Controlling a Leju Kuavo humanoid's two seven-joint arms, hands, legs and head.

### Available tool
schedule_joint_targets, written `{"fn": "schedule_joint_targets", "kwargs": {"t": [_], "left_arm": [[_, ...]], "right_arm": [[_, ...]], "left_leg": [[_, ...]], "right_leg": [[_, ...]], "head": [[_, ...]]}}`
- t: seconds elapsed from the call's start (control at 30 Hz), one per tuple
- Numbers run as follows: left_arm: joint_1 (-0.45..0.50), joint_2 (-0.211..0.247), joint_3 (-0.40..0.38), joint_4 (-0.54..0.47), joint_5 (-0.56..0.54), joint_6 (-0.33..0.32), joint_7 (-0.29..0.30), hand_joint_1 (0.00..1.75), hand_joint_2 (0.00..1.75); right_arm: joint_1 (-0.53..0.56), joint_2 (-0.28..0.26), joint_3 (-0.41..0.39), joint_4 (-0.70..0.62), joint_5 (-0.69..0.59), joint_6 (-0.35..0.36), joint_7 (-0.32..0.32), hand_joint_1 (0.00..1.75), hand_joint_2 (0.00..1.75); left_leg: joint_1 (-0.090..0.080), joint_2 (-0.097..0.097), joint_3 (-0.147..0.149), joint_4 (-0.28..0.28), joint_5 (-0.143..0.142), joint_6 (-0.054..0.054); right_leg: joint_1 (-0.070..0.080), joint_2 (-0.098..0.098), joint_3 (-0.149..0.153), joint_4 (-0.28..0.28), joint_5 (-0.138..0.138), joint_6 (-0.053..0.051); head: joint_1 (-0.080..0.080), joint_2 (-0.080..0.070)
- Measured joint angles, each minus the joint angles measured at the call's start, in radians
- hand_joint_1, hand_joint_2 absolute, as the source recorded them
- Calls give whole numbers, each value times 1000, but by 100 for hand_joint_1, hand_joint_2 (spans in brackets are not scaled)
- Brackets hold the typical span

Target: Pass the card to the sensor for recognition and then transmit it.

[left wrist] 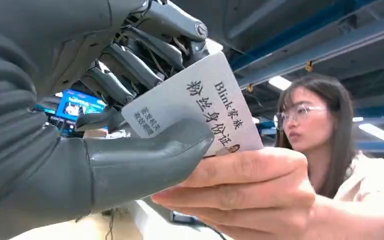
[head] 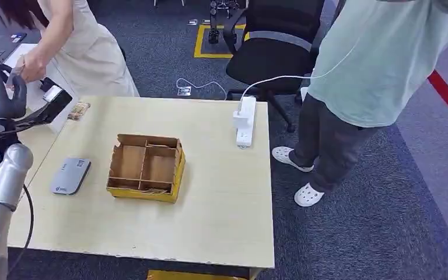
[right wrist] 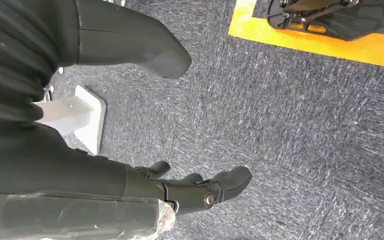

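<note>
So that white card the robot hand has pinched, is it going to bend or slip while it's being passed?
The card looks flat and unbent between the left robot hand's thumb and fingers, so probably stiff. Its smooth printed face could slip. It seems thin, likely very light, and a person's hand is also on it.

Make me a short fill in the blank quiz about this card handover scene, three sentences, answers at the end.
1. The left hand and a person's hand both hold the ____.
2. The grey sensor lies beside the yellow cardboard ____.
3. The white power strip rests on the ____.
Answers: card; box; table
</note>
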Motion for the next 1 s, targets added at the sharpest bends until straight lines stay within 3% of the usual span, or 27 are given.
{"fn": "schedule_joint_targets", "kwargs": {"t": [0.5, 0.73, 0.8, 0.87, 1.0], "left_arm": [[-1, -15, -15, 58, 11, -24, -1, 0, 175], [2, -7, -15, 60, 108, -140, -43, 0, 175], [3, -2, -15, 60, 155, -217, -67, 0, 175], [12, 17, -24, 56, 219, -358, -102, 0, 175], [83, 124, -58, -17, 391, -663, -173, 0, 175]], "right_arm": [[7, 0, 1, 0, 1, 0, -4, 0, 175], [11, 0, 2, 0, 0, 0, -4, 0, 175], [11, 0, 2, 0, -3, -1, -5, 0, 175], [11, 0, 2, 0, -8, -1, -11, 0, 175], [17, -1, 2, 2, -23, -5, -19, 0, 175]], "left_leg": [[0, 2, 0, 0, -1, 0], [0, 2, -1, 0, -1, 0], [0, 2, -1, 0, -1, 0], [0, 2, -1, 0, -1, 0], [1, 8, -1, -1, -1, -1]], "right_leg": [[0, 2, -1, 0, 0, 0], [0, 2, -1, 0, 0, 0], [0, 1, -1, 0, 0, 0], [0, 2, -1, 0, 0, 0], [0, 9, -2, 2, 0, 0]], "head": [[0, 0], [0, 0], [0, 0], [0, 0], [1, 0]]}}
